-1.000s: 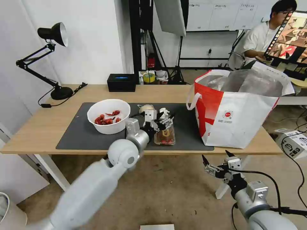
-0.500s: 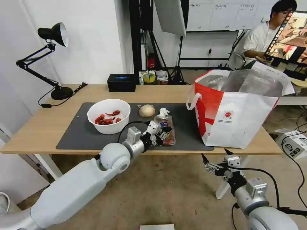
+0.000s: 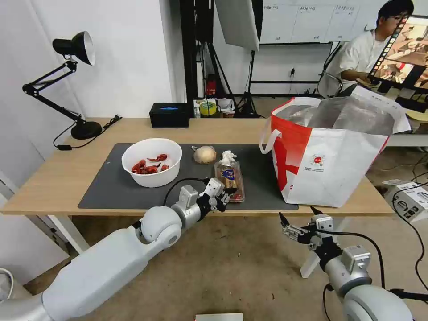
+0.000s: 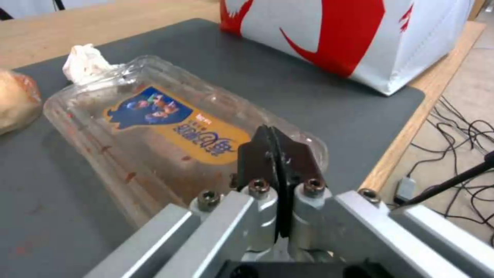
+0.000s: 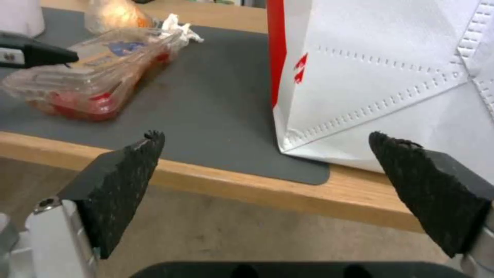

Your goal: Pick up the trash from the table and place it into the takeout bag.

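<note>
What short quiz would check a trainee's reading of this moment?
1. True or false: the white round bowl of red shells stands on the dark grey rectangular mat.
2. Which piece of trash lies nearest the left gripper? A: tan round lump. B: clear plastic tray with a blue-and-orange label. C: crumpled white tissue.
3. Fill in: the jaws of the right gripper, below the table's front edge, are ____.

Key: 1 true; 2 B; 3 open.
</note>
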